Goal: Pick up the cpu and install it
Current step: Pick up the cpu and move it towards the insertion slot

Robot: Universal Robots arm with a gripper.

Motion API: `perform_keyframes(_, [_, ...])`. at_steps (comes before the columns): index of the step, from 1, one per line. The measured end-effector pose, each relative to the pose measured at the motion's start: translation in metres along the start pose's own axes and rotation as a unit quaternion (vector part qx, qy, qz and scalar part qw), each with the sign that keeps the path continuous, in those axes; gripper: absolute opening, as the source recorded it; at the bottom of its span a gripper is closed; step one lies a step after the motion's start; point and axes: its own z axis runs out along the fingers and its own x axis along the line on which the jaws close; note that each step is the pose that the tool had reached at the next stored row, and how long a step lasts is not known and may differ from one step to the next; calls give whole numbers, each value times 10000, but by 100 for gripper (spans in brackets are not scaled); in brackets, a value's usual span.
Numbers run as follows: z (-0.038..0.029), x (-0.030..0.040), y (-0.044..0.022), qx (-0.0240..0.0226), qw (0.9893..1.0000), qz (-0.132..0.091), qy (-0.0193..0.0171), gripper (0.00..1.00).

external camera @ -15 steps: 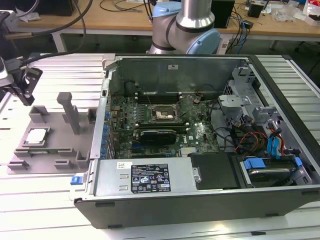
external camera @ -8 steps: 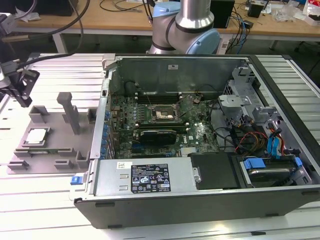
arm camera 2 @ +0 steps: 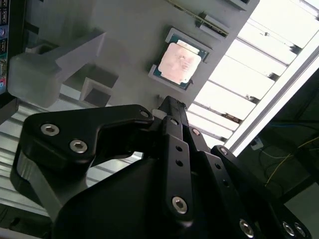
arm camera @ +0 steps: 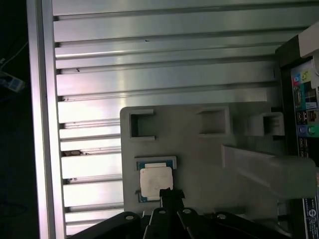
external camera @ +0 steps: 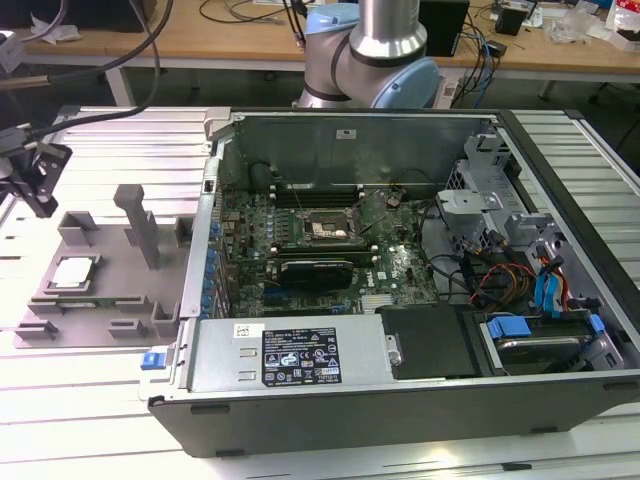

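claw (arm camera: pixel 170 192) hangs closed and empty near the cpu (arm camera: pixel 156 181). it lies flat in a recess of the grey holder (arm camera: pixel 199 164).

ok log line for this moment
shiny silver square cpu: in grey plastic holder, not gripped | black claw: shut, empty, close to cpu | install: not done

Open computer case (external camera: pixel 400 410) on slatted metal table (external camera: pixel 80 400); grey fixture (external camera: pixel 120 290) beside it, exterior view's left; motherboard (external camera: pixel 400 265) inside.
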Motion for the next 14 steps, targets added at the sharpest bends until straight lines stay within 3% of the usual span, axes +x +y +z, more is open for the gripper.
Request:
perform_keyframes(10, [62, 152, -14, 0, 10000, 0, 0, 11])
perform_keyframes(14, [153, 179, -24, 0, 10000, 1, 1, 11])
